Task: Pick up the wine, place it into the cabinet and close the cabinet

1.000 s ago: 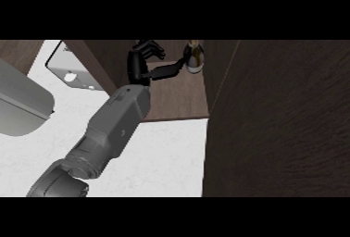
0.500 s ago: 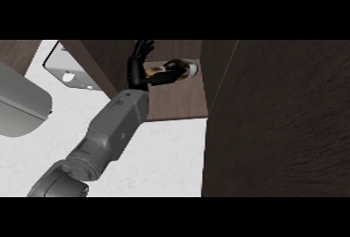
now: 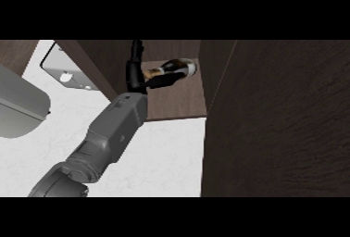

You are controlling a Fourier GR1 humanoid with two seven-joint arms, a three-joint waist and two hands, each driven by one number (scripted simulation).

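Filling the right side of the head view, the dark wood cabinet door (image 3: 280,120) stands open as a broad, grained panel running from the top of the scene to the bottom. Left of it lies the white speckled counter (image 3: 171,157), and above that the cabinet (image 3: 174,99) shows its brown shelf board, with a brown side wall slanting down along its left edge. One grey forearm (image 3: 103,139) rises from the lower left and crosses the counter toward the cabinet opening; which arm it is cannot be told from this view alone, though it reads as the left. A rounded grey body (image 3: 17,109) sits at the far left edge, only partly in view. Higher up, near the upper left, a pale metal plate (image 3: 65,69) with a small hole lies on the counter just beside the cabinet's side wall. At the forearm's end the black left hand (image 3: 140,81) is inside the cabinet, some fingers pointing straight up while others reach out sideways along the wine (image 3: 174,68). The bottle lies on its side over the shelf, dark with a pale end toward the door, and the hand touches it; whether the fingers grip it cannot be told.
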